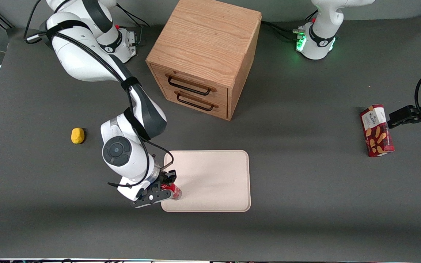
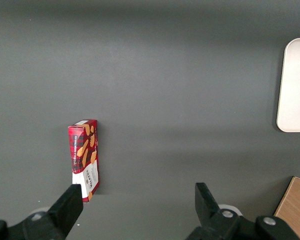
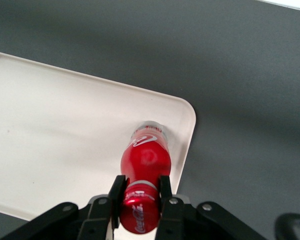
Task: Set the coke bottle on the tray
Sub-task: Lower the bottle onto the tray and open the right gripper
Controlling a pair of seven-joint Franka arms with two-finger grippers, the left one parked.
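Gripper (image 1: 165, 188) over the tray's (image 1: 217, 175) corner nearest the front camera at the working arm's end, fingers (image 3: 117, 195) closed narrow on the neck of the coke bottle (image 3: 145, 172), just under the red cap. Bottle upright between the pads, clear base low over the cream surface just inside the rounded corner; contact with the surface not clear from either view. Seen from the front, only a bit of red bottle (image 1: 174, 191) showing under the gripper, at the tray edge.

Wooden drawer cabinet (image 1: 205, 54) with two dark handles, farther from the front camera than the tray. Yellow lump (image 1: 78, 135) on the grey table (image 1: 305, 182) toward the working arm's end, well apart from the tray. Red biscuit box (image 1: 376, 130) toward the parked arm's end, also well apart from the tray; same box (image 2: 85, 152) standing on its long edge in the left wrist view
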